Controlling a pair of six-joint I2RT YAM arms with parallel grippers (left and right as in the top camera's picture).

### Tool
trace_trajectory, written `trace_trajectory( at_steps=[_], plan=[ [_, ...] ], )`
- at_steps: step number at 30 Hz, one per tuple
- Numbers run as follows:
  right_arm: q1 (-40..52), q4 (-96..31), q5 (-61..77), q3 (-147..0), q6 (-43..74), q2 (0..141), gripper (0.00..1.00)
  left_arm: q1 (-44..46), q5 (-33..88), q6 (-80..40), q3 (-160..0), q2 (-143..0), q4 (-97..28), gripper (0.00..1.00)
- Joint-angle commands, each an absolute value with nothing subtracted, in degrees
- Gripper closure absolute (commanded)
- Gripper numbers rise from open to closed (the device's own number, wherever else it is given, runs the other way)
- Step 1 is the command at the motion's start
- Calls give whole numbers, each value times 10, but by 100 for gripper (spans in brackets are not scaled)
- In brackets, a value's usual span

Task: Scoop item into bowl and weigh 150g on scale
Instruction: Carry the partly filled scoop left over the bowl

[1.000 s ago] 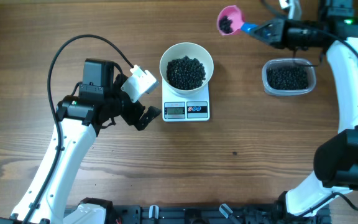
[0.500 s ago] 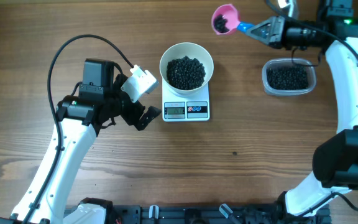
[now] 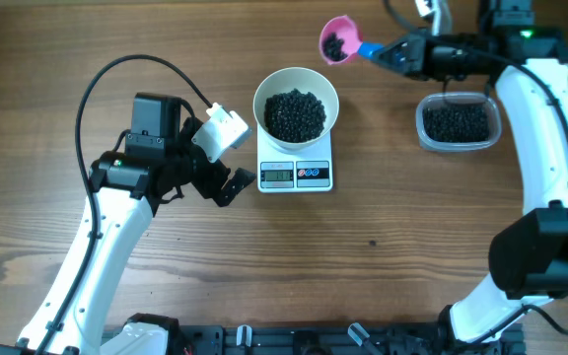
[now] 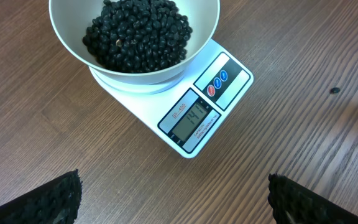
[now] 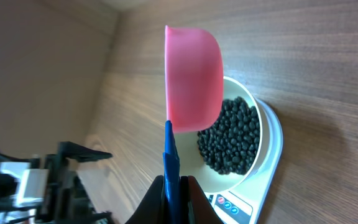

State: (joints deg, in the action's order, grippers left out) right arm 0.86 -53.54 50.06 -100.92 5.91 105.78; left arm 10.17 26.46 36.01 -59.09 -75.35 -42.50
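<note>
Nearest the front edge of the table, left of centre, the left gripper (image 3: 231, 156) hovers with its jaws wide apart and nothing between them, aimed at the scale (image 3: 296, 176). The scale stands around the middle of the table, its grey display and three round buttons facing the front edge; the digits are too small to read with certainty. The white bowl (image 4: 64, 25) sits on the scale's platform and holds a heap of black beans (image 3: 296, 114). Further right, near the right edge, a clear plastic tub (image 3: 421, 123) holds more beans. Farthest off, by the far edge, the right gripper (image 3: 400, 54) is clamped on the blue handle of the pink scoop (image 3: 336, 39), held in the air beyond the bowl with a few beans inside.
</note>
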Motion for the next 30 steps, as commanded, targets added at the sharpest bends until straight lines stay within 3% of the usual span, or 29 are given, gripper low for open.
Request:
trace_trajectory(
  at_steps=[1, 18, 30],
  plan=[
    [52, -536, 411, -1023, 47, 1065, 96, 104, 270, 371, -591, -746, -425, 0],
    [131, -540, 240, -1017, 94, 1065, 96, 104, 270, 371, -591, -746, -425, 0],
    [172, -540, 209, -1017, 31, 1065, 96, 104, 270, 371, -591, -746, -425, 0]
  ],
)
